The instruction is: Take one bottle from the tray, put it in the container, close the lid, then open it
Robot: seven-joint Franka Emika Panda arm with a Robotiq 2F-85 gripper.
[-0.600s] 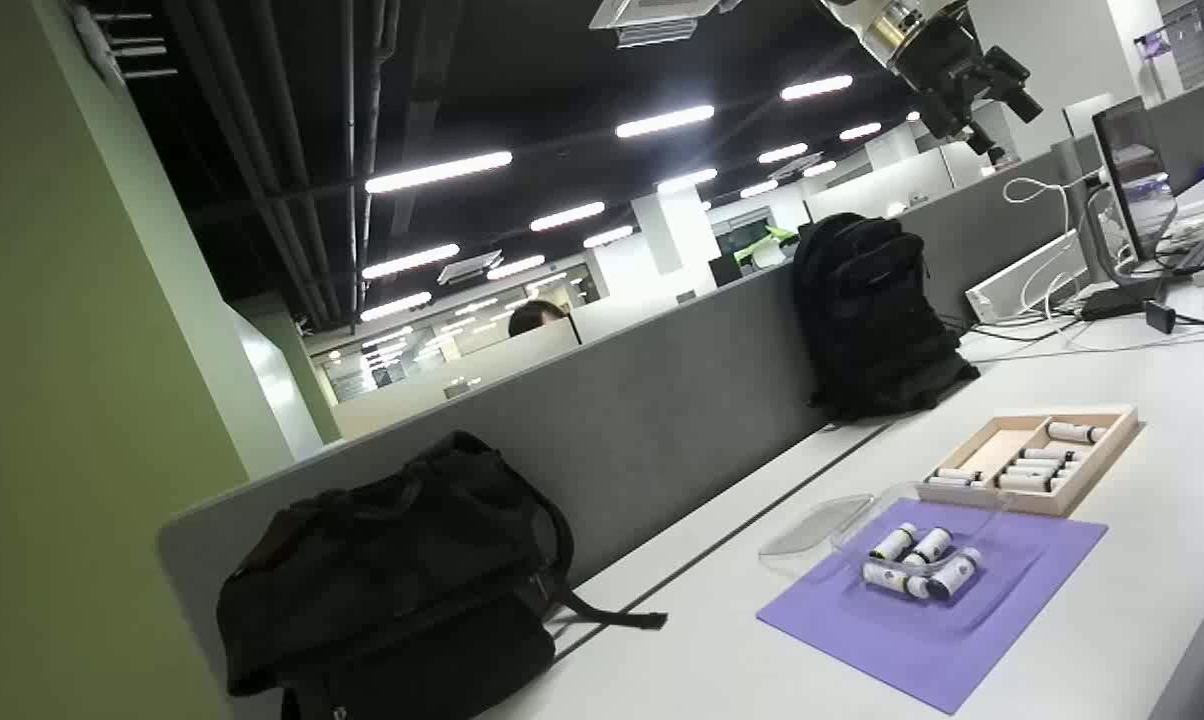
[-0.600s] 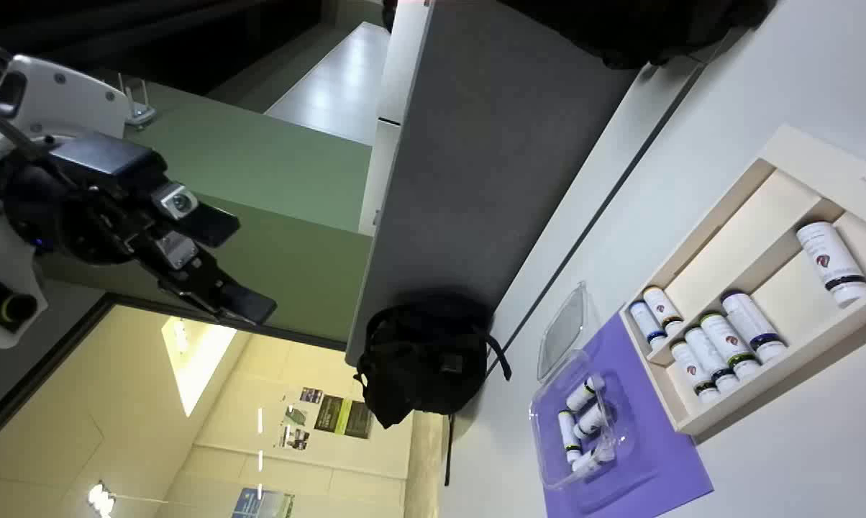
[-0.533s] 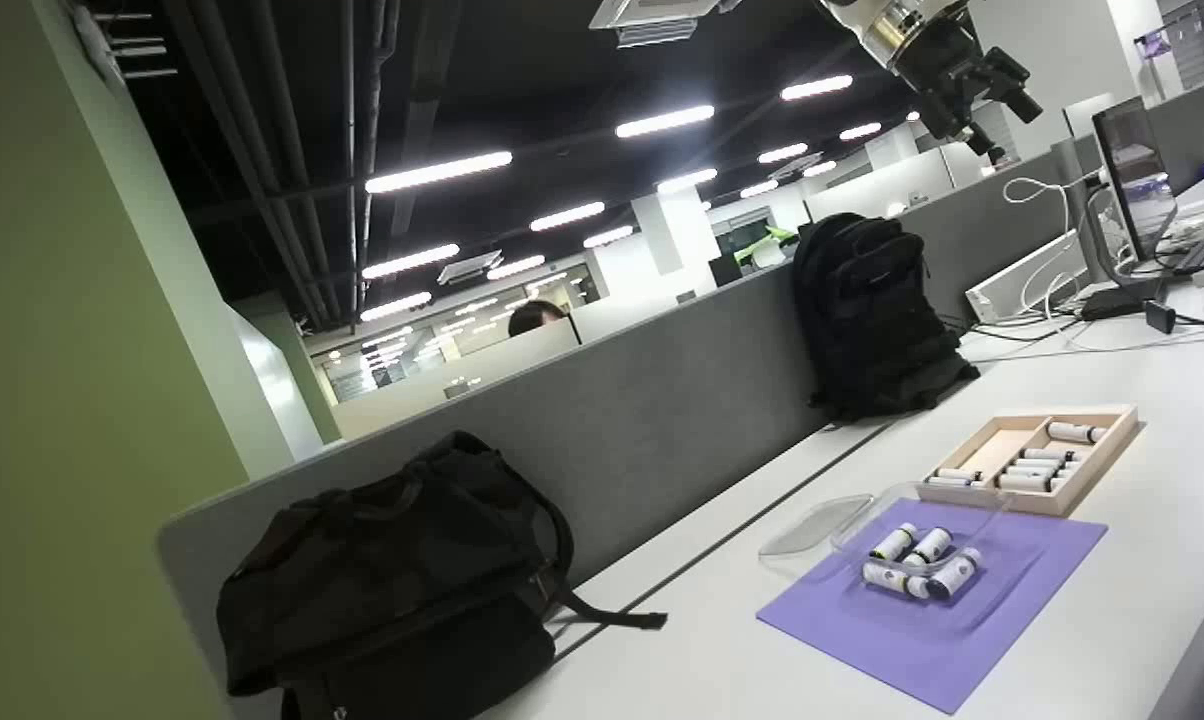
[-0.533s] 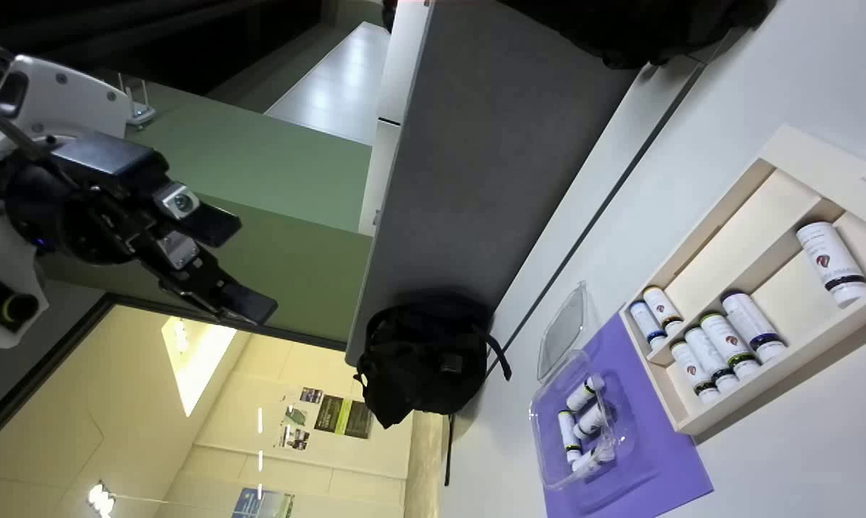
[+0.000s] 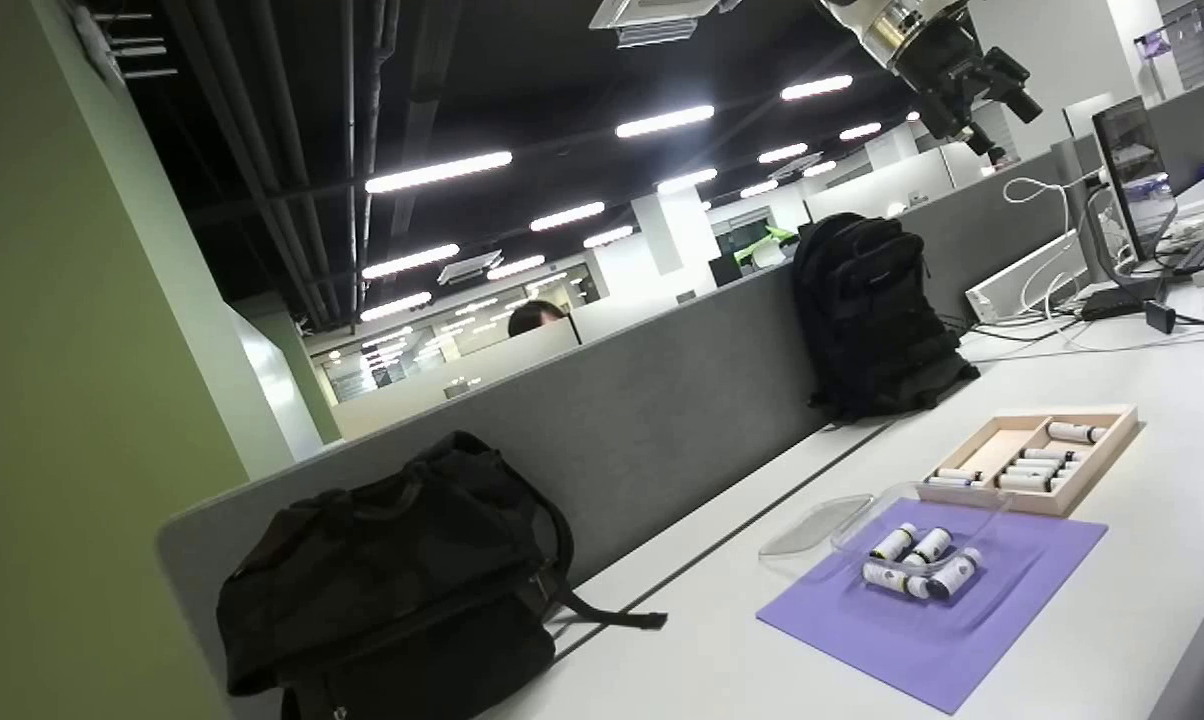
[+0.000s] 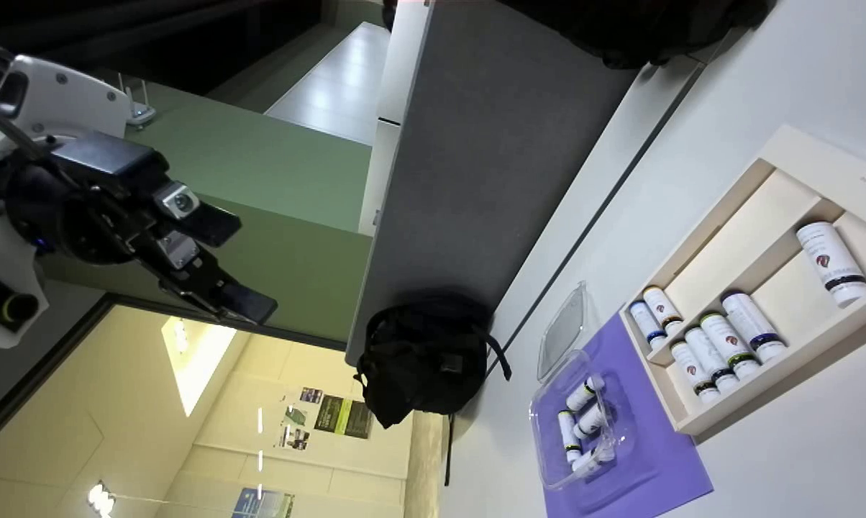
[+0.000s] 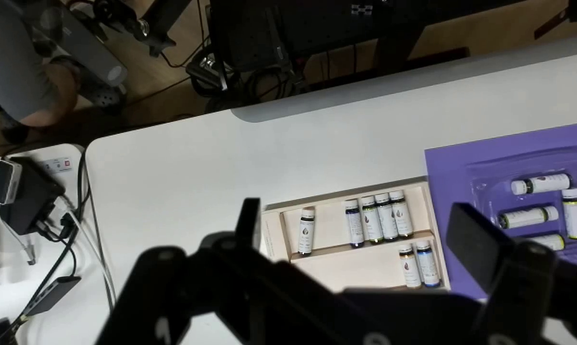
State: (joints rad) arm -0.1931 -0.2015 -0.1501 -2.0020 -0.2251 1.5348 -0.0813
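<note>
My gripper point(image 6: 240, 265) is open and empty, high above the desk and apart from everything; it also shows in an exterior view point(image 5: 1012, 130) and the wrist view point(image 7: 360, 215). Below it lies a light wooden tray point(image 7: 328, 227) with two long compartments. Several white-labelled bottles point(image 7: 306, 232) lie in it, most in one compartment, two in the other. A clear plastic container point(image 6: 536, 432) stands beside the tray on a purple sheet point(image 6: 663, 475). Several bottles point(image 5: 895, 578) lie inside it. Its clear lid point(image 6: 562, 334) is open, folded back towards the partition; it is out of the wrist view.
A grey partition point(image 5: 662, 350) runs along the desk's back edge. A black bag point(image 5: 392, 580) and a black backpack point(image 5: 867, 320) lean against it. A monitor point(image 5: 1137, 180) and loose cables lie beyond the tray. The desk's front edge shows in the wrist view.
</note>
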